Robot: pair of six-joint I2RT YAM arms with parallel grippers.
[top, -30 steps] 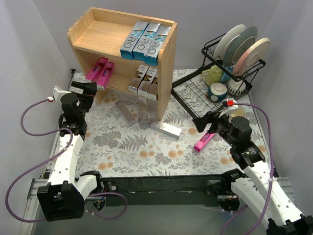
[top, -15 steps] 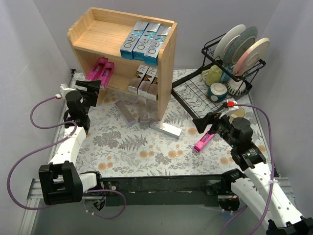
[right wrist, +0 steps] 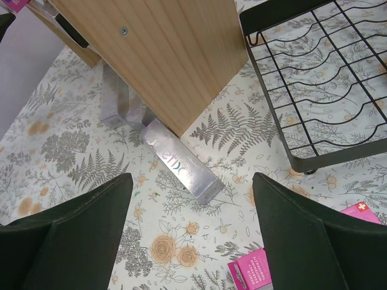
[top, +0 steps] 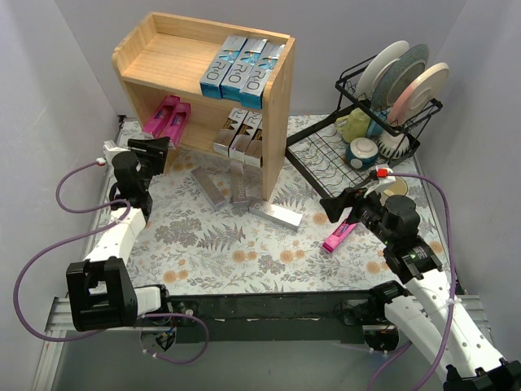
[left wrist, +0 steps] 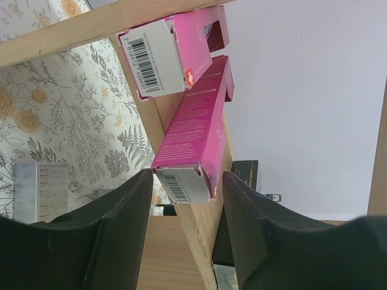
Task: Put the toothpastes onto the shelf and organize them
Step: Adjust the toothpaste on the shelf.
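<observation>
A wooden shelf [top: 277, 106] holds three blue toothpaste boxes [top: 242, 72] on top. Silver ones [top: 241, 134] and two pink ones [top: 168, 120] lie on its lower board. My left gripper [top: 155, 147] is at the shelf's lower left end. Its jaws have narrowed against both sides of the near end of a pink toothpaste box [left wrist: 196, 127], beside the other pink box [left wrist: 169, 54]. Three silver boxes [top: 238, 183] lie on the table by the shelf. My right gripper [right wrist: 193, 199] hangs open to the right of the nearest silver box [right wrist: 179, 162]. A loose pink box [top: 340, 236] lies just below it.
A black dish rack [top: 383, 106] with plates, mugs and bowls stands at the back right. Its wire drain tray [top: 321, 159] reaches toward the shelf's right side. Grey walls close in on both sides of the floral table mat [top: 244, 261].
My left gripper has swung slightly toward the shelf and its jaws have closed from wide open onto the pink box's end. The right arm has stayed put.
</observation>
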